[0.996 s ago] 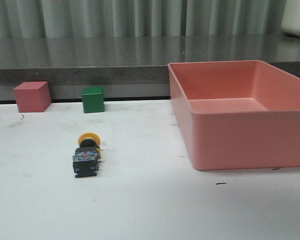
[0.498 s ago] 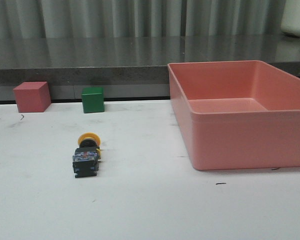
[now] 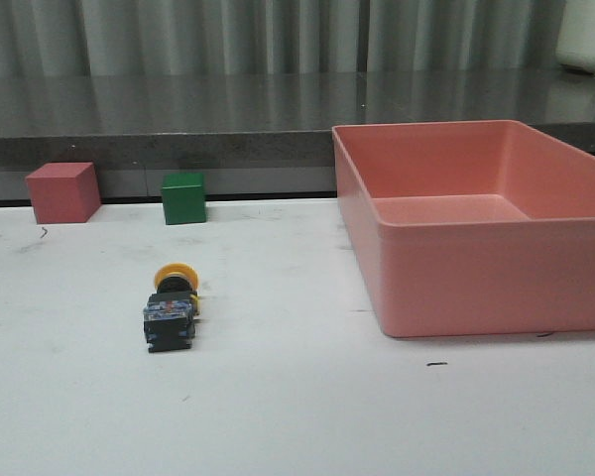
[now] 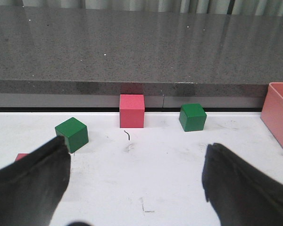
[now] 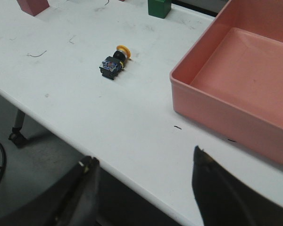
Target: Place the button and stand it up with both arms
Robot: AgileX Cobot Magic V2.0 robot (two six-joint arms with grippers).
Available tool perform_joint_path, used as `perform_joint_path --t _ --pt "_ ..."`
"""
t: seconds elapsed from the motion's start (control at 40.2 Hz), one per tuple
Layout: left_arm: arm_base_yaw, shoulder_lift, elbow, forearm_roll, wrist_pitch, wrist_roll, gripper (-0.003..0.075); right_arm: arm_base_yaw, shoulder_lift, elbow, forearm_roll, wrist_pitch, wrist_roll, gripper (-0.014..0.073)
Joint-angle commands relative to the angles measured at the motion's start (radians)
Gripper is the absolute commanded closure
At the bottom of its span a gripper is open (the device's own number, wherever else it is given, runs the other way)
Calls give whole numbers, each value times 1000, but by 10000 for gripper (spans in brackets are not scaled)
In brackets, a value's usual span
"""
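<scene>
While the button [image 3: 172, 311] was still lying on its side in the lower left of the front view, neither arm had gotten anywhere near it. It sat on the white table [image 3: 297, 416], long axis running front to back: yellow mushroom cap pointing away toward the green cube [image 3: 183, 197] and pink cube [image 3: 63, 191], bluish contact block end facing the camera. The big pink bin [image 3: 476, 223] was well apart, over on the right of the frame. In the right wrist view the button showed in the upper left, far out ahead of the right gripper [image 5: 144, 188], whose fingers were spread wide with nothing between them. The left gripper [image 4: 134, 179] was also wide open and empty, and its camera didn't catch the button at all, just cubes along the back edge, so I couldn't really tell which arm was nearer. My guess is the right one had the clearer line to it. Compared with the front view frames from a second earlier, honestly nothing changed: button, cubes and bin all sat in the same spots.
</scene>
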Motion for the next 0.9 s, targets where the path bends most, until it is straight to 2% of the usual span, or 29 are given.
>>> perform_joint_path --t 0.0,0.075,0.149,0.872 --pt "-6 12 -28 -9 -74 0 158 -6 -8 -14 -54 -62 57 138" --pt "-6 12 -28 -9 -74 0 158 -6 -8 -10 -119 -60 120 138" --pt "-6 12 -28 -9 -74 0 158 -6 -8 -6 -127 -56 140 138" --pt "-6 12 -28 -9 -74 0 158 -6 -8 -6 -123 -52 142 138"
